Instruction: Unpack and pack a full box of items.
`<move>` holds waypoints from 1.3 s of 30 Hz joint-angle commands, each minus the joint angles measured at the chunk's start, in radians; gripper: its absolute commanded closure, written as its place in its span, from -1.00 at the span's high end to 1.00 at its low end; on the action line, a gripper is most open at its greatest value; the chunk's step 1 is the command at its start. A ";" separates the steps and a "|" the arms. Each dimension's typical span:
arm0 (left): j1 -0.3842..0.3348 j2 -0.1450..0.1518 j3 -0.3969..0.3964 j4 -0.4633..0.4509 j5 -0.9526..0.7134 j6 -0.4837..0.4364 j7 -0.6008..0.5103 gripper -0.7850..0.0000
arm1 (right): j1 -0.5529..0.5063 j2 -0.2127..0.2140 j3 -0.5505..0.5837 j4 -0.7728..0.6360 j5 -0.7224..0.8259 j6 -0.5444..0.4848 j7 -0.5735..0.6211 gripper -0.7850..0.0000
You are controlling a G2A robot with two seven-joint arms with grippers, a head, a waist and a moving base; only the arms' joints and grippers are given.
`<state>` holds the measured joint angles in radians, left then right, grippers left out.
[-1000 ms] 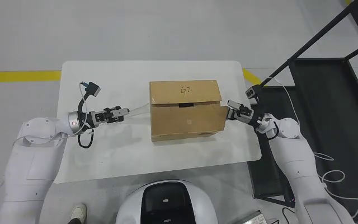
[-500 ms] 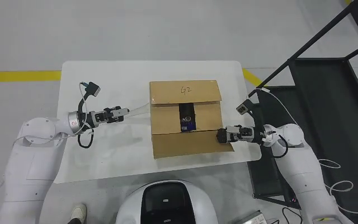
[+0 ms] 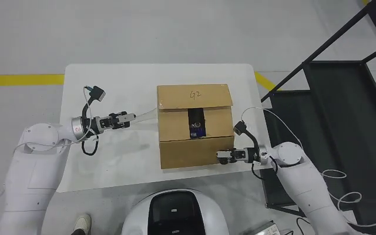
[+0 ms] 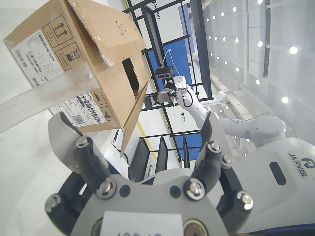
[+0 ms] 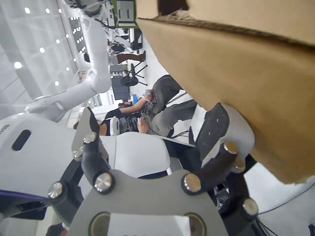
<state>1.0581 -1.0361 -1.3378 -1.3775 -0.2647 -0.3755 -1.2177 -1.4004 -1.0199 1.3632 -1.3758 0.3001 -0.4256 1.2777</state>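
A brown cardboard box (image 3: pixel 194 111) stands mid-table, its far flap (image 3: pixel 195 96) lying flat. Its near flap (image 3: pixel 197 153) hangs outward toward the table's front, and a dark item (image 3: pixel 196 124) shows in the gap between the flaps. My right gripper (image 3: pixel 222 157) is open at the near flap's right corner; in the right wrist view one finger's outer back lies against the flap (image 5: pixel 233 79). My left gripper (image 3: pixel 126 117) is open left of the box. A clear tape strip (image 3: pixel 145 114) runs from it to the box's left side (image 4: pixel 49 50).
The white table (image 3: pixel 111 164) has bare room left of and behind the box. A black metal rack (image 3: pixel 329 117) stands close to the table's right edge, beside the right arm. A yellow line (image 3: pixel 29 79) crosses the floor.
My right gripper went from the box's right side to its near right corner. The near flap swung out from closed, uncovering the dark item. The left arm stayed still.
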 commanded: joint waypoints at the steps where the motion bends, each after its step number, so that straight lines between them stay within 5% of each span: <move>1: 0.000 0.000 0.000 0.000 0.000 0.000 0.000 1.00 | 0.001 -0.001 -0.013 0.003 -0.024 -0.003 -0.030 1.00; 8: 0.000 0.000 0.000 0.000 0.000 0.000 0.000 1.00 | -0.001 -0.004 -0.034 0.021 -0.034 -0.013 -0.095 1.00; 16: 0.000 0.000 0.000 0.000 0.000 0.000 0.000 1.00 | -0.062 0.026 0.101 -0.066 0.206 0.039 0.072 1.00; 30: 0.011 -0.002 0.079 -0.325 -0.070 0.094 -0.025 1.00 | -0.072 0.042 0.239 -0.077 0.394 0.128 0.017 1.00; 39: -0.076 -0.048 0.282 -0.139 -0.121 0.132 0.096 1.00 | -0.065 0.038 0.250 -0.038 0.439 0.126 -0.036 1.00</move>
<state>0.9937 -1.0788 -1.0779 -1.5569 -0.3723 -0.2385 -1.1276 -1.4654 -0.9815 1.6128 -1.4165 0.7405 -0.2982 1.2448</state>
